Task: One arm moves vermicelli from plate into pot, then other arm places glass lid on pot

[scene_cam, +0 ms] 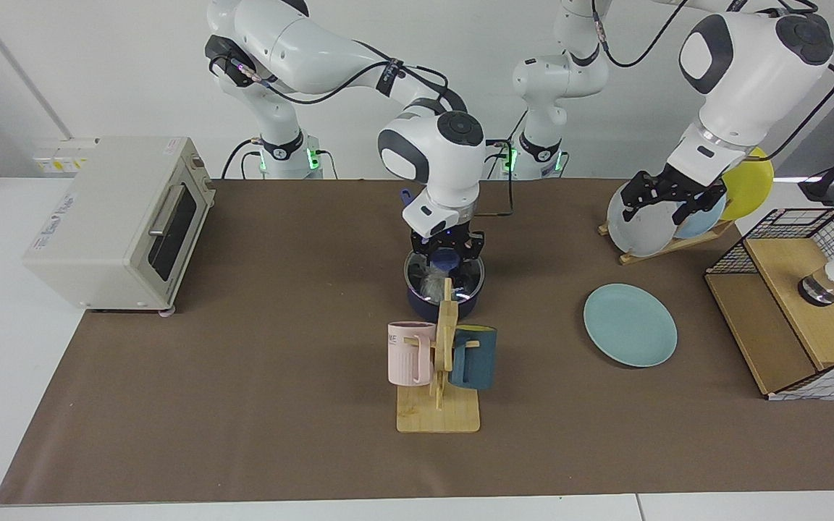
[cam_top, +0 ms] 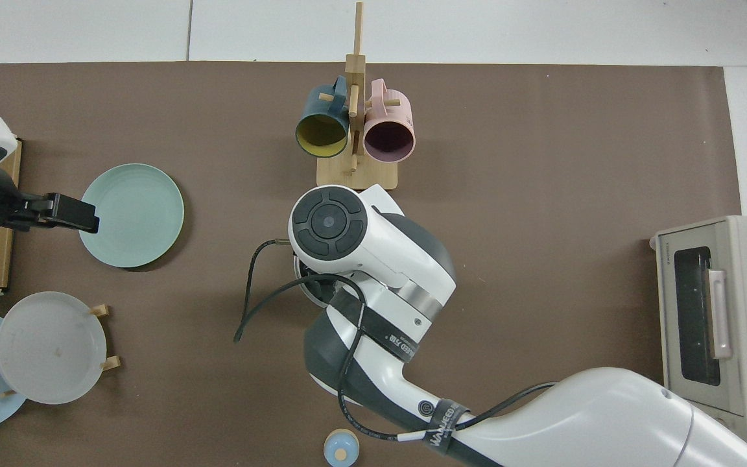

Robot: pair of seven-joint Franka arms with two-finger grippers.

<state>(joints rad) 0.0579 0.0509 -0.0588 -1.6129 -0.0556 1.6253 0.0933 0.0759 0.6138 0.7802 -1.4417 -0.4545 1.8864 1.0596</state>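
Note:
My right gripper [scene_cam: 448, 253] is shut on the blue knob of the glass lid [scene_cam: 462, 278], which lies level on the rim of the dark navy pot [scene_cam: 424, 310]. The white vermicelli [scene_cam: 430, 284] shows through the glass inside the pot. The tip of the pot's blue handle [scene_cam: 404, 195] pokes out behind the arm. In the top view the right arm covers the pot; only a sliver of lid rim [cam_top: 304, 287] shows. The teal plate [scene_cam: 630, 324] [cam_top: 131, 215] lies bare. My left gripper [scene_cam: 667, 204] [cam_top: 69, 215] hangs open above the plate's far edge, holding nothing.
A wooden mug rack [scene_cam: 440, 362] with a pink and a dark teal mug stands right in front of the pot. A plate rack [scene_cam: 670, 242] and a wire basket [scene_cam: 801, 304] stand beside the left arm. A toaster oven [scene_cam: 120, 217] is at the other end. A small light blue round object [cam_top: 341, 447] lies behind the pot.

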